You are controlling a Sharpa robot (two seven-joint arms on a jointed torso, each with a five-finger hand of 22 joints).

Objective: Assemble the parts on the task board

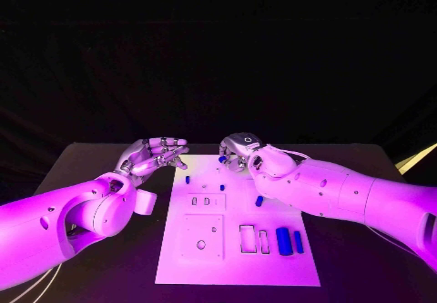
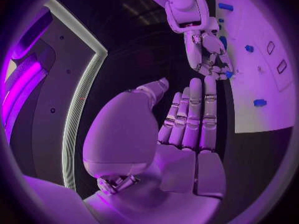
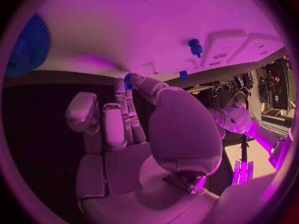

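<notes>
A robot lab: a black table (image 1: 109, 158) stands before a dark curtain (image 1: 218, 69), with cables and gear (image 3: 274, 92) beyond the table.

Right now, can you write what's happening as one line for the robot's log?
left hand: empty, fingers apart, beside board | right hand: pinching blue part at board's far edge | other parts: on board

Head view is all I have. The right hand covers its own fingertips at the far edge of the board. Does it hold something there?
Observer: Yes. The left wrist view shows the right hand pinching a small blue part at the edge of the board.
Operator: And the left hand, is something inside the palm?
Observer: No. The left hand holds nothing; it is stretched flat, palm bare.
</notes>
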